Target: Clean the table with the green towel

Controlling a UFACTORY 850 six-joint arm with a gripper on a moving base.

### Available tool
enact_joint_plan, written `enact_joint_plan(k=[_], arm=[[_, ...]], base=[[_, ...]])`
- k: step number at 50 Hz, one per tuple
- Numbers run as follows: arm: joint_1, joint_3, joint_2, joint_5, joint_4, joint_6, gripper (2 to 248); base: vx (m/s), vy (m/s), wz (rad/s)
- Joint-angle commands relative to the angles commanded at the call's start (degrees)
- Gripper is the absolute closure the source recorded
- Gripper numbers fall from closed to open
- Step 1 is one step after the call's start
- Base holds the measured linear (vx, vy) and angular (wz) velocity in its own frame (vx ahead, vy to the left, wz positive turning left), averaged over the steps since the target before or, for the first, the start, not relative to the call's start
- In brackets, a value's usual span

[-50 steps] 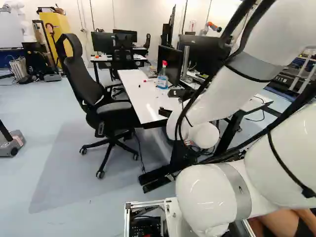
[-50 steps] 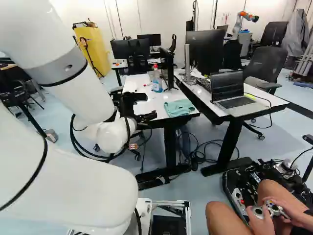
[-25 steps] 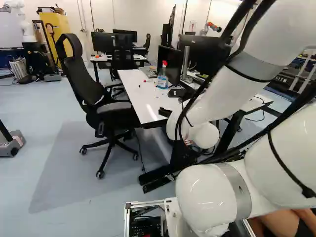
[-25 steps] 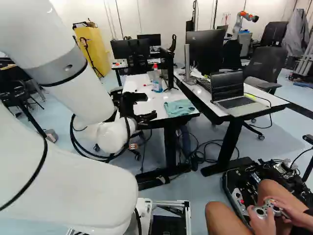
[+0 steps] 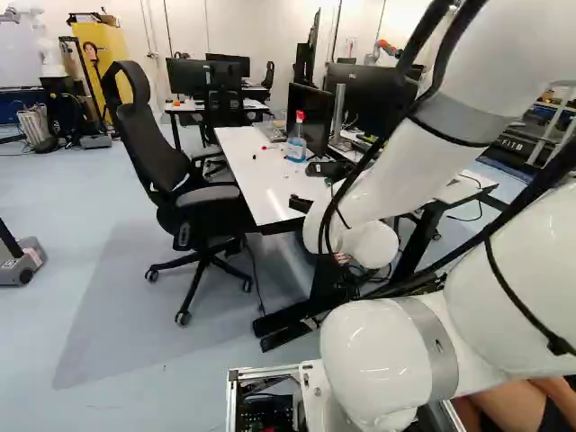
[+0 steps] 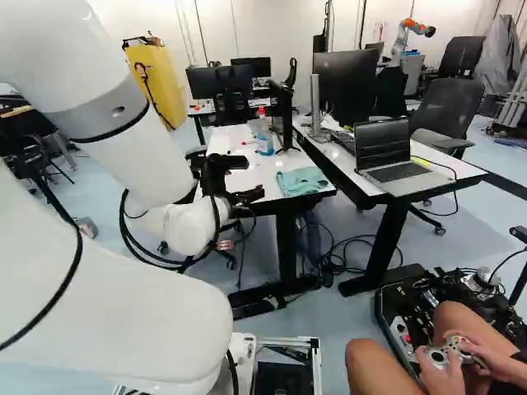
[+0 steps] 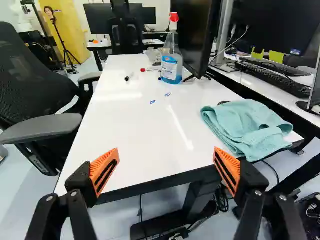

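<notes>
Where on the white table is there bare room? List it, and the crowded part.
The widest bare patch of table lies ahead of the open hand, between the chair, the small blue pieces and the green towel. A narrower one runs between the chair and the black marker. Crowded: around the spray bottle, with the red marker and monitor close by.

A white robot arm [image 6: 140, 152] angles down and forward, its black gripper [image 6: 253, 178] extended ahead, the jaws spread wide, orange pads [image 7: 104, 171] facing each other across the gap
</notes>
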Motion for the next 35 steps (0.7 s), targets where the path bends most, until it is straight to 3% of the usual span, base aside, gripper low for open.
enact_joint_plan(k=[35], arm=[[-0.5,-4.1,-4.1,-0.6,0.0,0.0,3]], base=[[0.000,0.000,0.000]])
